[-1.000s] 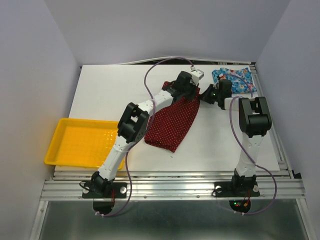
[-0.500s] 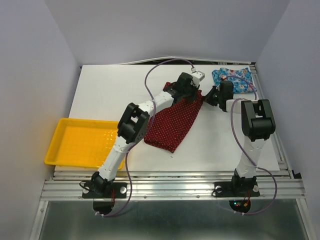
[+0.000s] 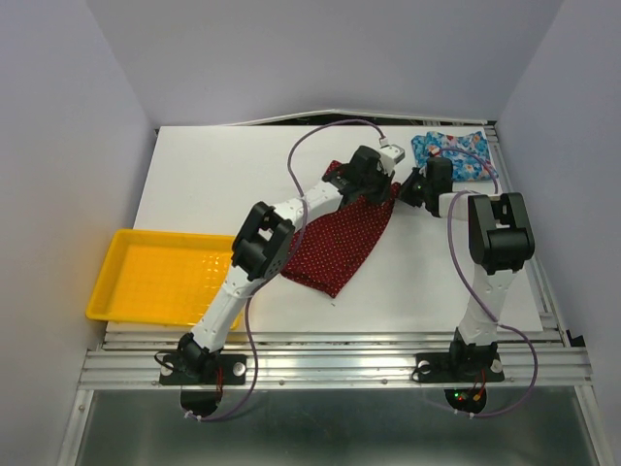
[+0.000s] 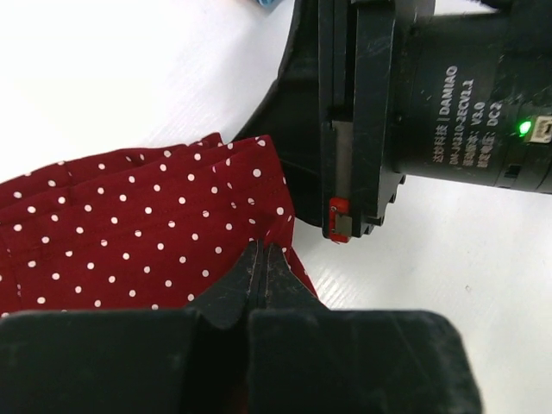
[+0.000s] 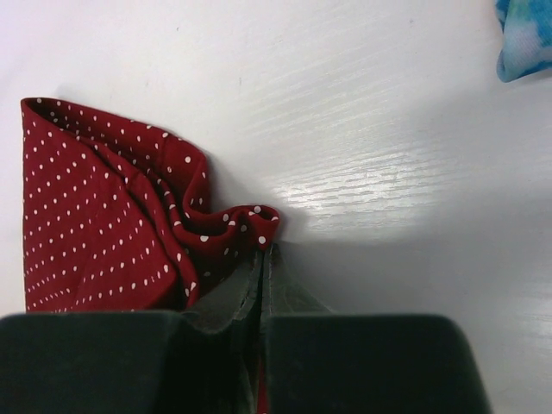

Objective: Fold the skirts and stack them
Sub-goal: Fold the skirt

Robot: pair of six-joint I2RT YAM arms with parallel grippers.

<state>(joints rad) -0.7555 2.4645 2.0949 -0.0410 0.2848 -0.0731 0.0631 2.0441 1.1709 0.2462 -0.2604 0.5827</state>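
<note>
Tabletop [image 3: 213, 184]: left end effector [image 4: 261, 259], right end effector [image 5: 263, 254] clamp red skirt [image 4: 129, 233]; blue skirt [image 3: 471, 160] half-hidden.

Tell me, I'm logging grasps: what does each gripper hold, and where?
Both pinch the red skirt: left gripper an edge fold, right gripper a bunched corner.

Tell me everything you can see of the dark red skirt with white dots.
The dark red skirt is thin soft cloth with tiny white dots. It lies mostly flat on the white table, running diagonally toward the far right. Its far edge is bunched and wrinkled, where the left gripper and the right gripper, both shut, each pinch a corner.
</note>
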